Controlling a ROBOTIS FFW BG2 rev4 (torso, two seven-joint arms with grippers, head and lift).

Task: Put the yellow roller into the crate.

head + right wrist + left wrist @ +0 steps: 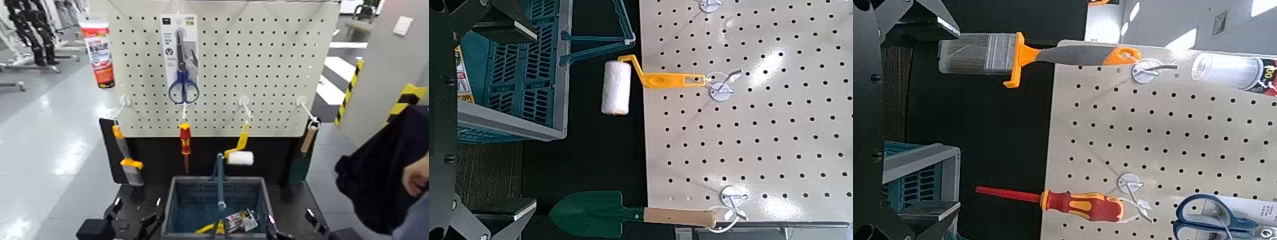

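Right tool: fingers spread wide, nothing pinched; located beside the crate, on its right side. Left tool: fingers likewise apart, holding nothing; on the crate's other side. Yellow roller: hanging by its handle from a pegboard hook, outside the crate. Markings: red-and-white tube and scissors card both carry print, too small to read. A printed packet lies inside the crate beside something yellow; its wording also illegible.
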